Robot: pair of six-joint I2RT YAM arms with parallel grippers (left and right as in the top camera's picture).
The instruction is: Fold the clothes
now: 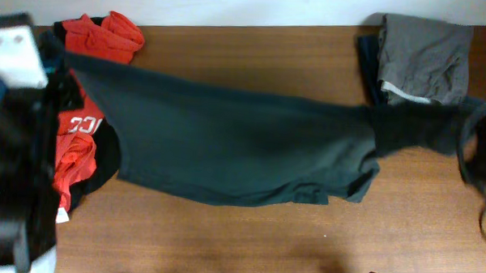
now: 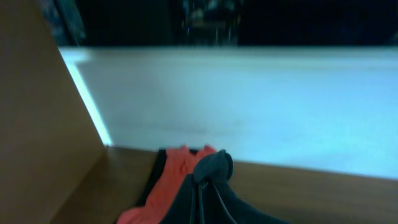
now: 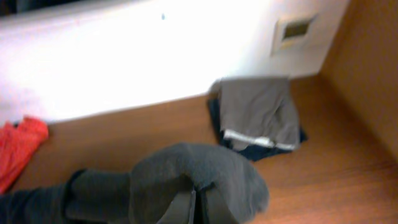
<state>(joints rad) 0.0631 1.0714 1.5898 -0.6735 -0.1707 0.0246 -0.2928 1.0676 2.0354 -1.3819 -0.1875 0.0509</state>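
Observation:
The dark charcoal T-shirt point(image 1: 235, 140) hangs stretched across the table between my two grippers, its lettering not visible. My left gripper point(image 1: 55, 73) is shut on its left end, which bunches over the fingertips in the left wrist view point(image 2: 211, 168). My right gripper point(image 1: 470, 132) is shut on its right end, with cloth bunched over the closed fingers in the right wrist view point(image 3: 199, 180). A red T-shirt with white letters point(image 1: 76, 151) lies under the left part of the dark one, and more red cloth point(image 1: 105, 34) lies at the back left.
A folded stack with a grey garment on a dark blue one point(image 1: 420, 57) sits at the back right corner; it also shows in the right wrist view point(image 3: 258, 115). A white wall point(image 2: 249, 106) runs along the far table edge. The wooden table point(image 1: 247, 242) shows in front.

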